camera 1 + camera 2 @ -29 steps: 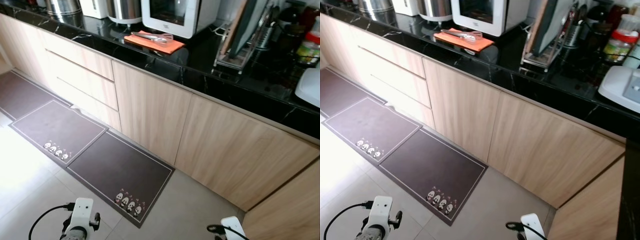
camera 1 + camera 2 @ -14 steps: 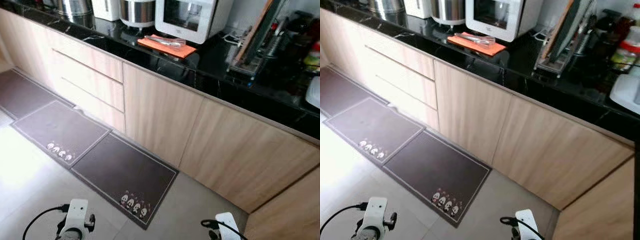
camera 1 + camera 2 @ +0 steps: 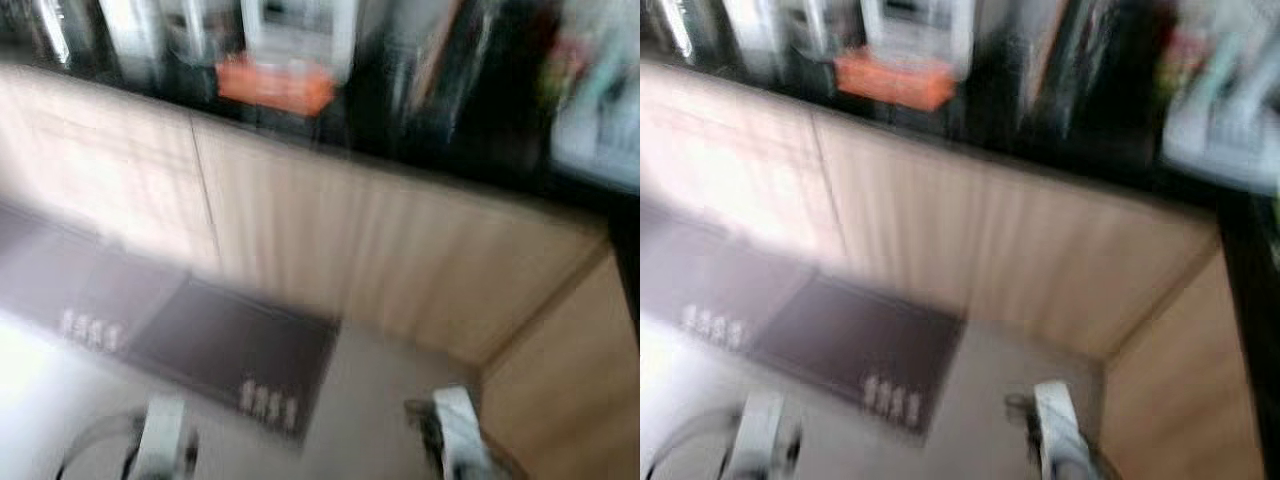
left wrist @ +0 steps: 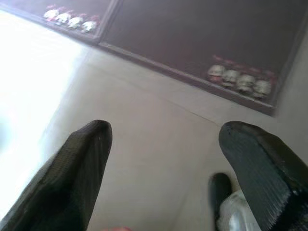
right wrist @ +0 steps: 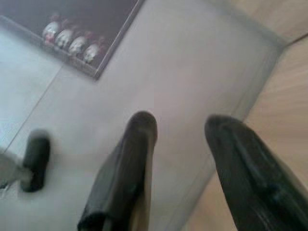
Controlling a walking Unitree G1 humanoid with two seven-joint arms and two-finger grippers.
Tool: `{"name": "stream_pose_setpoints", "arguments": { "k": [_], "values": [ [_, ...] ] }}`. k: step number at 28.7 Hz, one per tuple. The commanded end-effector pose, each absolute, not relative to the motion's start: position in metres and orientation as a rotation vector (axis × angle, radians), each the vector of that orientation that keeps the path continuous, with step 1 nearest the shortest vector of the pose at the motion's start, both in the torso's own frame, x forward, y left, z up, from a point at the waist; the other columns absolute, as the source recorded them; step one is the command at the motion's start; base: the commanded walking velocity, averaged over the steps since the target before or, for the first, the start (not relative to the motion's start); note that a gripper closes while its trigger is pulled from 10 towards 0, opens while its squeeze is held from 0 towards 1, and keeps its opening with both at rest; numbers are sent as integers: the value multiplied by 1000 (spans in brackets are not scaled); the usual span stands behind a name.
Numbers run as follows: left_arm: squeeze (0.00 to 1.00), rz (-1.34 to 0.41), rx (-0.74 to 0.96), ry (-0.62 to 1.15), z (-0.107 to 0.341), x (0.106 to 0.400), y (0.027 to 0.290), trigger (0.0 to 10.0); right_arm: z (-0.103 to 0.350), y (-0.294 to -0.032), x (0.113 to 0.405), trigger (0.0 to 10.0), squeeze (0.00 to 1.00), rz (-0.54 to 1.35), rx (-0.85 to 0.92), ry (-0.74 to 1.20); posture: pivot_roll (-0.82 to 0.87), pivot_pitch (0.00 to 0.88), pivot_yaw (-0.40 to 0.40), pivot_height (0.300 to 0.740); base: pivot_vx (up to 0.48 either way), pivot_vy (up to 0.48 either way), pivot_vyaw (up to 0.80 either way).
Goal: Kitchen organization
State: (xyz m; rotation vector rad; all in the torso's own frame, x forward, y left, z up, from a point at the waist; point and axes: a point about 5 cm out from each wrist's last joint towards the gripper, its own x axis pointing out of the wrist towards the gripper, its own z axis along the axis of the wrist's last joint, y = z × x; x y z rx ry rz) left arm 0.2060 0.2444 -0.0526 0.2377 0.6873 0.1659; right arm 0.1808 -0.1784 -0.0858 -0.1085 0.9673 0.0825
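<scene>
Your head views are blurred by motion, so read only coarse shapes. A black counter runs across the top of the scene, with pale wood cabinets under its front edge and a second wood cabinet face meeting them at the right corner. On the counter, an orange mat lies near the front edge toward the left end, with a white appliance just behind it; the steel and white shapes further left and the dark rack and bottles to the right are too smeared for you to name. A white item rests at the counter's right end. On the light tile floor, two dark mats lie end to end along the cabinet base, each printed with a row of small panda-like figures at one corner. Both arms hang low over the floor, well apart from the counter. Your left gripper points down at bare tile just beside a mat edge, its fingers spread wide with nothing between them. Your right gripper points down at the tile near the cabinet corner, its fingers parted and empty. A dark finger of your left gripper shows above the floor beside it.
</scene>
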Motion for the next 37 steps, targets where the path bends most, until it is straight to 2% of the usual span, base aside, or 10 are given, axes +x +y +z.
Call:
{"name": "stream_pose_setpoints", "arguments": {
  "k": [1, 12, 16, 20, 29, 37],
  "values": [
    [0, 168, 234, 691, -54, 205, 243, 10000, -84, -177, 185, 10000, 0, 82, -113, 954, 65, 59, -50, 740, 0, 364, 0],
    [0, 188, 223, 678, -51, 209, 246, 10000, -85, -182, 182, 10000, 0, 55, -98, 962, 66, 59, -49, 740, 0, 356, 0],
    [0, 195, 225, 681, -51, 207, 249, 10000, -85, -189, 180, 10000, 0, 51, -88, 963, 69, 62, -48, 740, 0, 356, -784],
    [0, 194, 229, 690, -52, 206, 249, 10000, -87, -195, 173, 10000, 0, 38, -93, 970, 71, 63, -46, 740, 0, 356, 0],
    [0, 184, 238, 695, -52, 206, 250, 10000, -91, -193, 164, 10000, 0, 31, -83, 993, 87, 56, -36, 740, 0, 358, 0],
    [0, 183, 238, 691, -51, 207, 249, 10000, -92, -193, 163, 10000, 0, 38, -95, 995, 92, 49, -37, 740, 0, 387, -528]
  ]
}}
